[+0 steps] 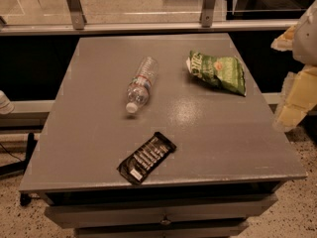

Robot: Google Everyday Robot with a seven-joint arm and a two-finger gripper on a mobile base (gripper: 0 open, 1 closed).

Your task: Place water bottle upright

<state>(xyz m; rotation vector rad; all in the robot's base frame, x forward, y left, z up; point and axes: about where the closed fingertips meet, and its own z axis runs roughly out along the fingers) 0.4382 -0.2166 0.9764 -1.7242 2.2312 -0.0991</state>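
The gripper [297, 97] is mostly cut off by the picture's right edge. Only pale yellow and white blocky parts show, blurred, hanging off the table's [223, 143] right side at about its far half, and I cannot tell whether the gripper is spread or pressed together. Nothing is seen in its hold, and the arm behind it is out of view, so its pose cannot be read beyond that. The bottle [140, 85] lies on its side on the tabletop, well apart from the gripper and across the table towards the picture's left. It is clear ribbed plastic with a thin red-and-blue band, and its white cap [132, 107] points to the near edge. Between the bottle and the gripper, and nearer the gripper, a crinkled green chip bag [218, 71] lies flat, its print too small to read. Further from the gripper, close to the near edge, sits a flat, glossy black packet [146, 157], turned at a slant, with pale markings I cannot make out. The table is matte grey with a soft sheen near its middle, and a drawer front [163, 215] shows under its lip. Behind it runs a pale metal rail [148, 28]. At the left edge a small white object [4, 103] is cut off and cannot be identified.
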